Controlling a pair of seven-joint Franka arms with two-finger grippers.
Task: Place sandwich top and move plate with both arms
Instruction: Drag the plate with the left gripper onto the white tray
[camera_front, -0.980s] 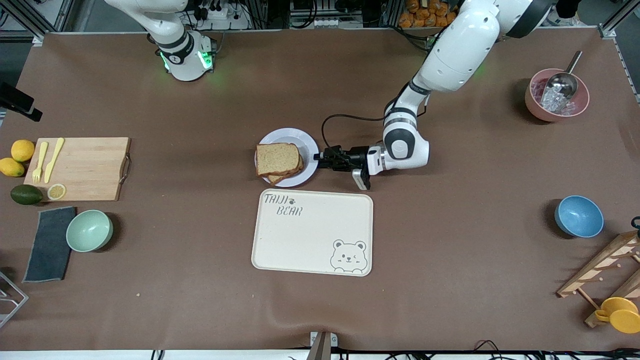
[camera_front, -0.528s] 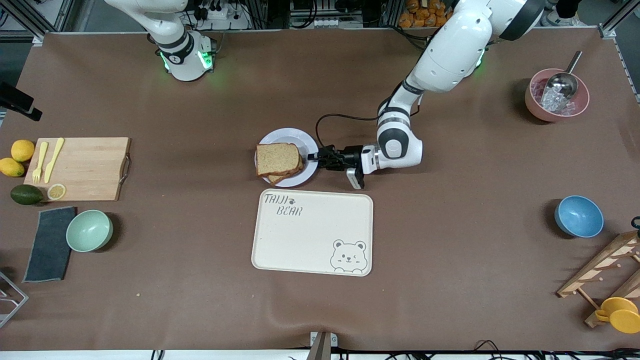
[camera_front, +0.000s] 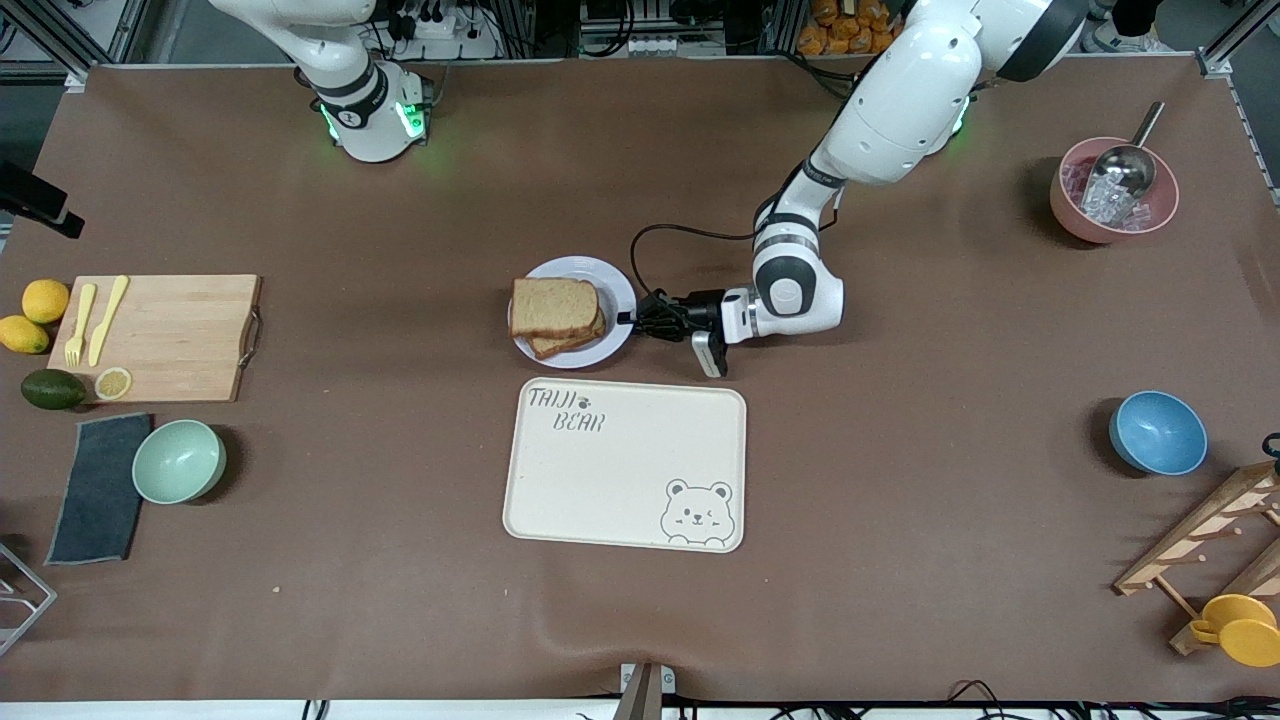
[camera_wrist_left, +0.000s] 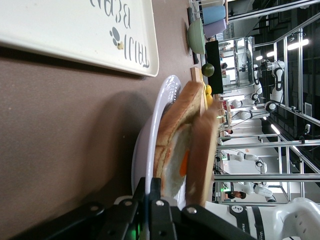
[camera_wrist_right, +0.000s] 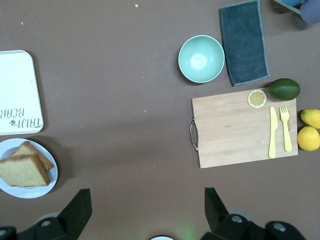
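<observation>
I'm seeing the left gripper (camera_front: 632, 318) clamping tight on the plate (camera_front: 612, 282) rim, the edge toward its arm's end. Sandwich top (camera_front: 553, 307) is sitting on the egg slice (camera_wrist_left: 175, 162). Tray (camera_front: 625, 478) is lying just beside, nearer cam. Right gripper (camera_wrist_right: 145, 212) is waiting up high w/ jaws wide.

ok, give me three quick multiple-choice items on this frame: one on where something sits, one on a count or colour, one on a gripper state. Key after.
1. Where is the plate relative to the bear tray?
A. on the tray
B. on the table, farther from the front camera
C. on the cutting board

2. How many lemons lie whole beside the cutting board?
A. two
B. one
C. four

3. What is the left gripper doing?
A. hanging open above the tray
B. holding the fork
C. shut on the plate's rim

Key: 1 B, the plate lies above the tray in the front view. 2 A, two yellow lemons show there. 3 C, it pinches the rim beside the sandwich.
</observation>
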